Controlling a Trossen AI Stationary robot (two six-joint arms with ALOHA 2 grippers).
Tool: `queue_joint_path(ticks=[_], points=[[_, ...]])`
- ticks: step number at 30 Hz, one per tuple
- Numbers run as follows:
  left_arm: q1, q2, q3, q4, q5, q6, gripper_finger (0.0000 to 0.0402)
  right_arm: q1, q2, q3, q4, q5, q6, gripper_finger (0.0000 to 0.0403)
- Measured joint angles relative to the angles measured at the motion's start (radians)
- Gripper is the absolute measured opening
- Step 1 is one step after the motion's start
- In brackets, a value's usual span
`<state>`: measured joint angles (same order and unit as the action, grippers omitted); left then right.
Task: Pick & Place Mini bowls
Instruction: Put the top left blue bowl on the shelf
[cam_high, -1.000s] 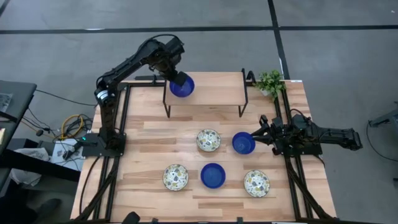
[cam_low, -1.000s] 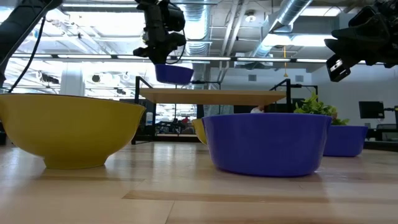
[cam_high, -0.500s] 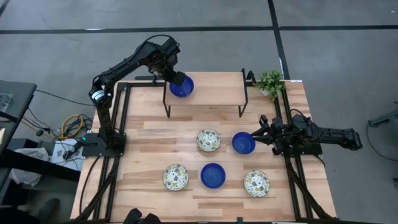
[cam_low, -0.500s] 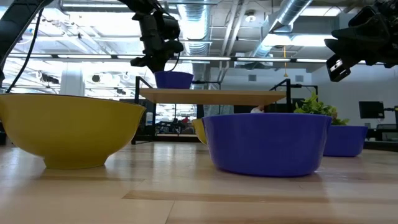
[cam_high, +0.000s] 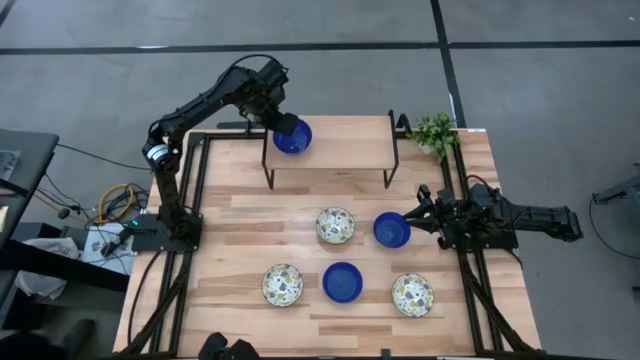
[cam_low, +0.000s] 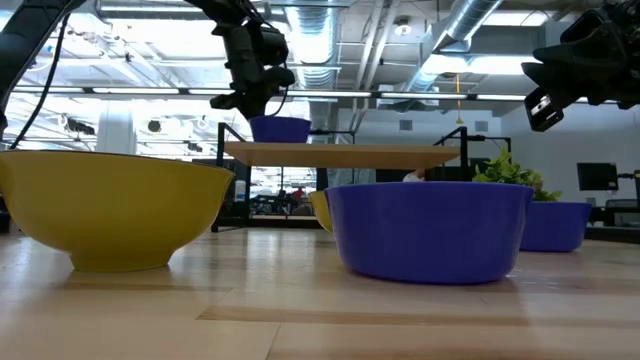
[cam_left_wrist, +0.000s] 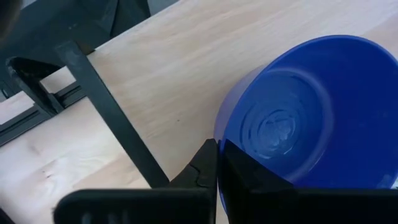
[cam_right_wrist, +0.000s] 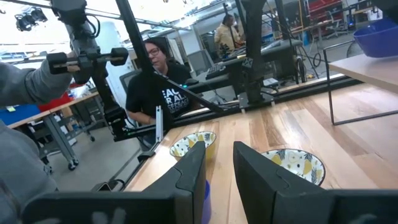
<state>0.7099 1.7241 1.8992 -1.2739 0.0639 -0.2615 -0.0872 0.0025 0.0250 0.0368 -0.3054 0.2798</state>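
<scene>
A cobalt blue mini bowl (cam_high: 293, 139) (cam_low: 280, 128) (cam_left_wrist: 311, 112) stands upright on the left end of the raised wooden shelf (cam_high: 345, 155) (cam_low: 340, 153). My left gripper (cam_high: 284, 125) (cam_left_wrist: 217, 163) is shut on it. On the table lie two more blue bowls (cam_high: 391, 230) (cam_high: 343, 282) and three floral ones (cam_high: 335, 225) (cam_high: 283, 285) (cam_high: 413, 295). My right gripper (cam_high: 418, 216) (cam_right_wrist: 217, 171) is open and hangs above the table by the right edge of the blue bowl there, touching nothing. My left gripper pinches the blue bowl's rim (cam_left_wrist: 221, 127) on its far-left side, one finger outside the wall and one inside. The fingers come slanting down from the far left. The bowl sits level with its base on the shelf top.
A small green plant (cam_high: 435, 132) stands at the table's far right corner, beside the shelf's right leg (cam_high: 393, 150). The rest of the shelf top is bare wood. Beyond the table a person in a black shirt (cam_right_wrist: 165, 87) sits, and a grey sleeve (cam_right_wrist: 25, 87) shows.
My left gripper has come down a little and toward the far left, still shut on the blue bowl. The bowl hung tilted just above the shelf a second ago; it now rests level on the shelf top. Nothing has moved in the last half second.
</scene>
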Motion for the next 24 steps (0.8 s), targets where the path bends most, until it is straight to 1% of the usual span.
queue_joint_path(ticks=[17,20,24], points=[[-0.001,0.000,0.000,0.000,-0.011,0.003,0.0011,0.000,0.000,0.000,0.000,0.000,0.000,0.0072],[-0.001,0.000,0.000,0.000,-0.011,0.003,0.0023,0.000,0.000,0.000,0.000,0.000,0.000,0.0072],[-0.002,0.000,0.001,0.000,-0.011,0.018,0.0055,0.000,0.000,0.000,0.000,0.000,0.000,0.0072]])
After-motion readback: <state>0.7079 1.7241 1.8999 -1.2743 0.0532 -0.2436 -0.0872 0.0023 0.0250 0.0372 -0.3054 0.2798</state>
